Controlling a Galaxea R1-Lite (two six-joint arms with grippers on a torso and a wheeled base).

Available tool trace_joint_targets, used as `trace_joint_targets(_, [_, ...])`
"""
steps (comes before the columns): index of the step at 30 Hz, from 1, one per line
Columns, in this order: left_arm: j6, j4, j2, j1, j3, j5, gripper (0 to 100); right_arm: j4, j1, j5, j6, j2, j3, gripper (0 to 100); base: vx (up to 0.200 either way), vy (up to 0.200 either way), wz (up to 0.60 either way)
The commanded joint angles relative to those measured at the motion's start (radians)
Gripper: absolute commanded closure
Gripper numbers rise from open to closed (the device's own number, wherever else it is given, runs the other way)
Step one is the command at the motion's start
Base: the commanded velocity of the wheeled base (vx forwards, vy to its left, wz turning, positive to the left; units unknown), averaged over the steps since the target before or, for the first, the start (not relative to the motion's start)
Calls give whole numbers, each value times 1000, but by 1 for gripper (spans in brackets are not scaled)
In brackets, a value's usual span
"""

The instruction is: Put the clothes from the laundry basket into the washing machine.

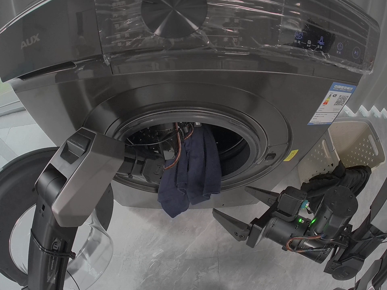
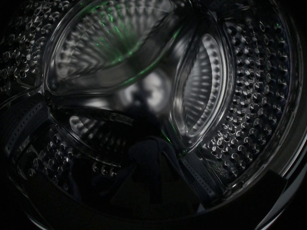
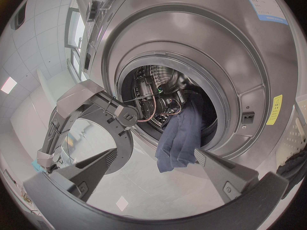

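Navy garment (image 1: 189,170) was only half home: its upper part lay inside the washing machine (image 1: 250,93), while the rest drooped over the lower lip of the door opening and hung toward the floor (image 1: 161,246). The left arm (image 1: 80,174) was threaded through that opening into the drum (image 2: 255,80). That looked like the reason for the drape, with the cloth carried in high and trailing off beside the wrist. Whether the left gripper was clamped on anything could not be told. The right gripper (image 1: 229,200) hovered low in front of the machine, near the hanging hem but clear of it. Its jaws were spread wide and empty and aimed at the opening, a handy spot, I'd judge, for tucking that tail inside. Behind it the laundry basket (image 1: 354,141) stood beside the machine's right flank with dark clothes (image 1: 342,178) spilling over its rim, so more loads were waiting. The door (image 1: 16,190) stood swung wide on the left, leaving both arms a free path in.
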Motion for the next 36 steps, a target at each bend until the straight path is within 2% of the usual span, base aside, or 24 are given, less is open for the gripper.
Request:
trace_joint_targets(1, [1, -12, 29, -2, -6, 6, 100, -1, -1, 0, 0, 1, 0, 0, 0, 0, 0])
trace_joint_targets(2, [-1, -8, 23, -6, 8, 6, 0, -1, -1, 0, 0, 1, 0, 0, 0, 0, 0])
trace_joint_targets(8, [1, 58, -92, -40, 238, 5, 0, -1, 0, 0, 0, 1, 1, 0, 0, 0, 0])
trace_joint_targets(14, [10, 58, -161, -74, 424, -12, 0, -1, 8, 0, 0, 1, 0, 0, 0, 0, 0])
trace_joint_targets(19, [12, 74, -182, -84, 485, -12, 0, -1, 8, 0, 0, 1, 1, 0, 0, 0, 0])
trace_joint_targets(25, [32, 93, -152, -75, 488, -10, 0, -1, 9, 0, 0, -1, -2, 0, 0, 0, 0])
trace_joint_targets(26, [36, 89, -141, -72, 482, -10, 100, -1, 11, 0, -2, -2, -2, 0, 0, 0, 0])
trace_joint_targets(32, [42, 84, -121, -74, 453, -12, 100, -1, 18, -2, -2, -11, -11, 0, 0, 0, 0])
trace_joint_targets(35, [33, 74, -113, -75, 410, -12, 100, -1, 18, -2, 0, -10, -11, 0, 0, 0, 0])
trace_joint_targets(36, [28, 40, -96, -74, 342, -7, 100, -1, 18, -2, -2, -11, -12, 0, 0, 0, 0])
